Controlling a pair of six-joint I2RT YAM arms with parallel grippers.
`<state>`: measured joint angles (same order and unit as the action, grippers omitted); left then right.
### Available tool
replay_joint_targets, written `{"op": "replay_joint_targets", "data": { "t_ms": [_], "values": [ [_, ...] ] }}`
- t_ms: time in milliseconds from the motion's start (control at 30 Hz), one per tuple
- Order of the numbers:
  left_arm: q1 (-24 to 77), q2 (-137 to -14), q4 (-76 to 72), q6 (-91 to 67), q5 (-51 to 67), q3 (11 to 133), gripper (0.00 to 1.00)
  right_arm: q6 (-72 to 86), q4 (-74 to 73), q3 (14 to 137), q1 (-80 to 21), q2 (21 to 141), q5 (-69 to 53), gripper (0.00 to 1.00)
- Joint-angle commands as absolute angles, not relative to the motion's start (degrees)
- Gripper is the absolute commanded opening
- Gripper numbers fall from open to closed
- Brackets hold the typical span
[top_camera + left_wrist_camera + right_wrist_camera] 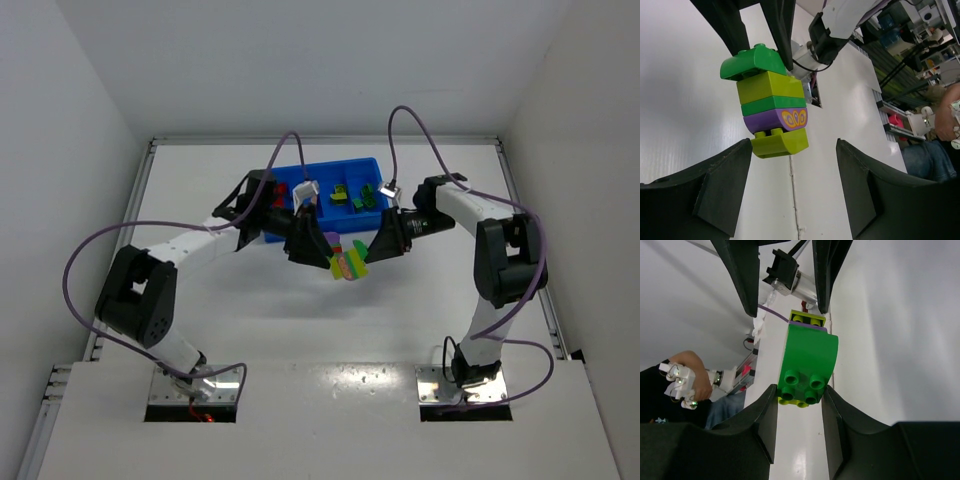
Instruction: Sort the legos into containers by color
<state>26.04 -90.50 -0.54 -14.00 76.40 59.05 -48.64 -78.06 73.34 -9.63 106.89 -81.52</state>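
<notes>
A lego stack [771, 107] in bands: bright green on top, yellow-green, a thin green layer, purple printed with an orange-and-yellow swirl motif, then yellow-green at the bottom. The tray [330, 165] is bright blue, with red legos [281, 192] and green legos [362, 195] inside. The left gripper [793, 150] and right gripper [800, 392] are black, the arms [190, 245] white with black joints, the cables [67, 280] purple, and the table [320, 330] white.

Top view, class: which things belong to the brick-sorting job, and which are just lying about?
Job: brick stack, blue tray, sorted bricks, left claw, right claw.
Lying about: purple cables.
</notes>
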Motion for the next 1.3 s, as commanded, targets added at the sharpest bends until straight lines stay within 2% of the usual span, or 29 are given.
{"op": "replay_joint_targets", "data": {
  "t_ms": [0,167,433,533,567,733,767,833,1267],
  "values": [
    [26.46,-91.49,-1.85,-12.3,79.01,60.12,0.74,-50.1,-80.68,75.5,-10.63,106.18,-85.43,0.01],
    [27.51,-92.72,-1.32,-12.3,79.01,60.64,0.74,-50.1,-80.68,75.5,-10.63,105.65,-85.43,0.01],
    [28.56,-93.96,-0.79,-12.3,79.63,61.17,0.62,-50.1,-80.68,76.03,-11.16,105.03,-85.43,0.01],
    [28.56,-93.96,-0.79,-12.3,80.24,61.17,0.51,-50.1,-80.68,76.03,-11.16,105.03,-85.43,0.01],
    [28.56,-93.96,-0.79,-12.3,80.77,61.17,0.42,-50.1,-80.68,76.03,-11.16,105.03,-85.43,0.01],
    [29.09,-94.48,-0.79,-12.3,82.0,61.17,0.18,-50.1,-80.68,76.03,-11.16,105.03,-85.43,0.01],
    [29.09,-93.79,-0.27,-11.7,82.0,60.48,0.08,-50.71,-80.68,76.03,-10.55,105.03,-85.43,0.01],
    [29.09,-92.39,-0.26,-10.46,82.0,59.08,0.01,-50.71,-80.68,76.03,-9.93,105.03,-85.43,0.01],
    [29.09,-85.08,-0.26,-7.73,77.87,51.68,0.0,-52.29,-80.68,74.97,-1.5,106.35,-87.09,0.01]
  ]
}}
